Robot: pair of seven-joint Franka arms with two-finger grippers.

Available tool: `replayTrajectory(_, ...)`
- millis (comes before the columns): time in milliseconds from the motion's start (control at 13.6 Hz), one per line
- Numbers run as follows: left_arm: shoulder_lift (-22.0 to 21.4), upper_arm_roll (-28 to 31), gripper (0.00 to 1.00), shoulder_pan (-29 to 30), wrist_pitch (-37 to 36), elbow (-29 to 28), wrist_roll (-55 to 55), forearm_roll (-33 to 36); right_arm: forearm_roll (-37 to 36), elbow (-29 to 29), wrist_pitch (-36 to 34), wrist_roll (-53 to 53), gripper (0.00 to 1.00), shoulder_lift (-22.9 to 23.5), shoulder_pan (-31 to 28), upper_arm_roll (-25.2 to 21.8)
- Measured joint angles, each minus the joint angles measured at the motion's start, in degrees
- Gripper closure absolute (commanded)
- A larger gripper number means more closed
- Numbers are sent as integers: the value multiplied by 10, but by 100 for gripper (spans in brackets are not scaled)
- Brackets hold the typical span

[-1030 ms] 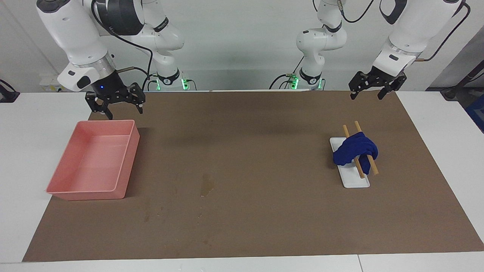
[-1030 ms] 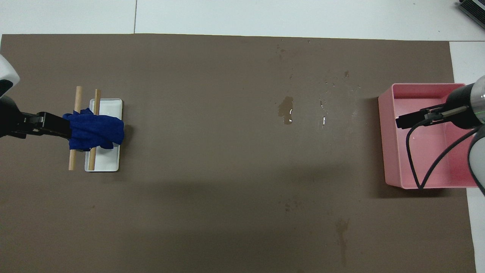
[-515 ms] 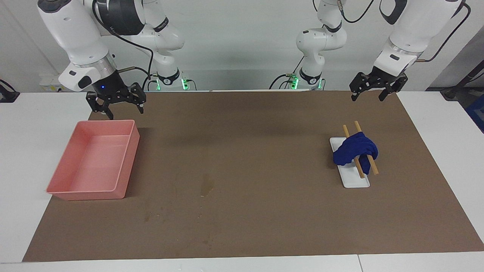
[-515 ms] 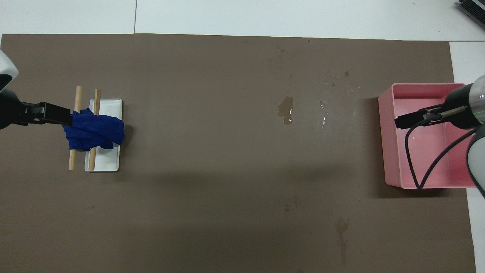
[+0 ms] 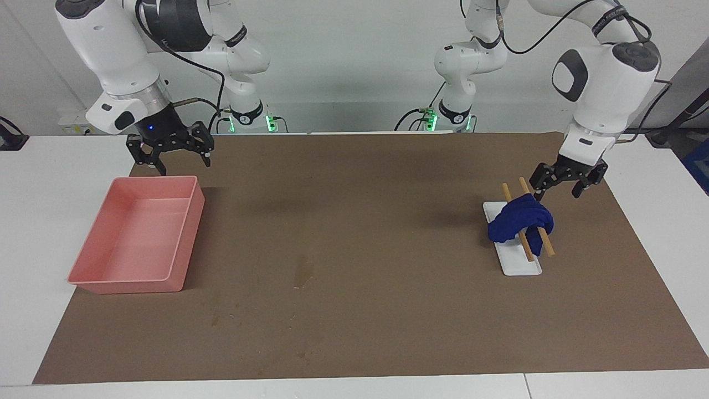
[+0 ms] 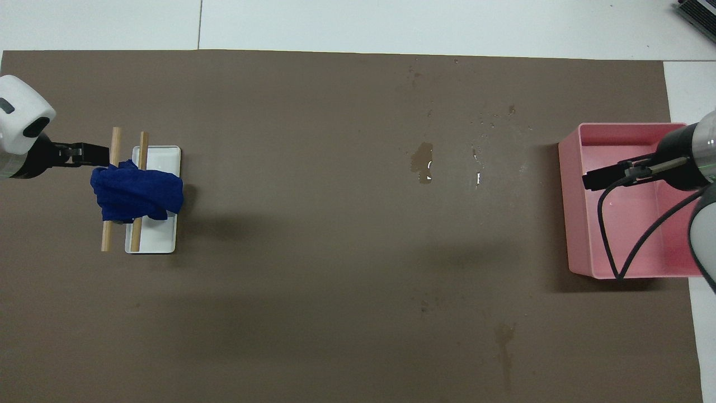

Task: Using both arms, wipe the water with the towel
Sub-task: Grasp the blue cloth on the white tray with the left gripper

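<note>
Facing view: the left gripper (image 5: 563, 184) hangs well above the brown mat (image 5: 365, 233), just beside the blue towel (image 5: 520, 223) at the left arm's end of the table, its fingers spread apart and holding nothing. Whether a fingertip brushes the cloth cannot be told. The towel lies bunched over two wooden sticks (image 5: 545, 239) that rest across a small white tray (image 5: 518, 265), and it covers the middle of the tray.

The right gripper (image 5: 170, 153) waits high above the pink tray (image 5: 178, 254), its fingers likewise spread and empty.

The water (image 5: 302, 272) is a pale yellowish blotch on the mat, between the two trays, somewhat closer to the pink one and well apart from both grippers. In the overhead view the same blotch (image 6: 423, 162) glints faintly, with small specks scattered near it toward the pink tray (image 6: 576, 235). There the towel (image 6: 137, 192) shows wrinkled, draped over both sticks (image 6: 106, 238), and the left gripper (image 6: 84, 155) reaches in beside it.
</note>
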Motion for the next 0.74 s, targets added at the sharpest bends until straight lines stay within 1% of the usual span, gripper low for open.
replayTrajectory(147,25,0,0,1,62,-27,-6,12,0,0,0,0,0,0,1,0)
replayTrajectory(221,31,0,0,3,88,-43,-7,14,0,0,0,0,0,0,1,0)
replayTrajectory(294,32,0,0,4,105,-60,-7,18,0,0,0,0,0,0,1,0)
replayTrajectory(442,31,-1,0,4,114,-80,-14,27,0,0,0,0,0,0,2,0)
replayTrajectory(589,28,-4,6,4,109,-84,-35,31,0,0,0,0,0,0,2,0)
replayTrajectory(736,23,-5,28,4,95,-84,-53,33,0,0,0,0,0,0,3,0)
